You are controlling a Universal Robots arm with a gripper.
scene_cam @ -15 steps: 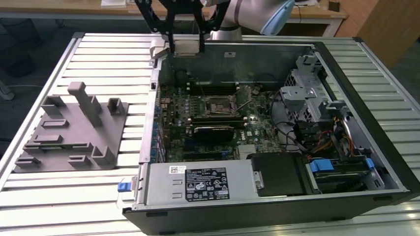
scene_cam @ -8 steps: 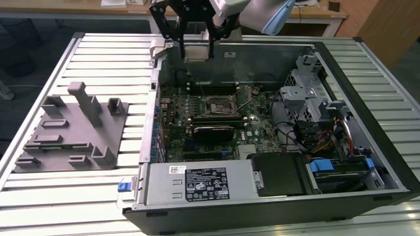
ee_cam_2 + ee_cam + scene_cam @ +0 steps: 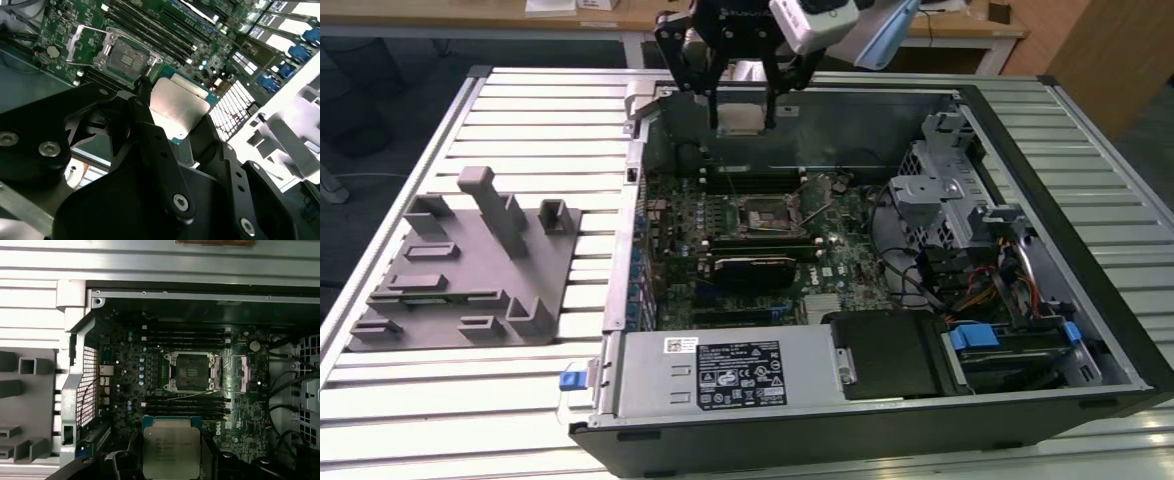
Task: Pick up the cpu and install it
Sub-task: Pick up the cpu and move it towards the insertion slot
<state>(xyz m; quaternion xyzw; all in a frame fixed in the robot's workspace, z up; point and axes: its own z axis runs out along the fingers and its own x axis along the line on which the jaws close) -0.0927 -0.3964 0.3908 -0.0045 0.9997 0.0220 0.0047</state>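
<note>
The gripper (image 3: 175, 117) pinches the cpu (image 3: 177, 107) tight, with a black finger (image 3: 150, 130) on each side. The cpu's shiny silver top shows in both wrist views. It hangs in the air over the open computer case (image 3: 881, 430), not touching anything below. Down under it lies the green board (image 3: 125, 365), with the square socket (image 3: 191, 371) and its metal lid flipped open. Beside the case, on the exterior view's left, a grey block (image 3: 460, 270) sits on the table (image 3: 454, 420).
</note>
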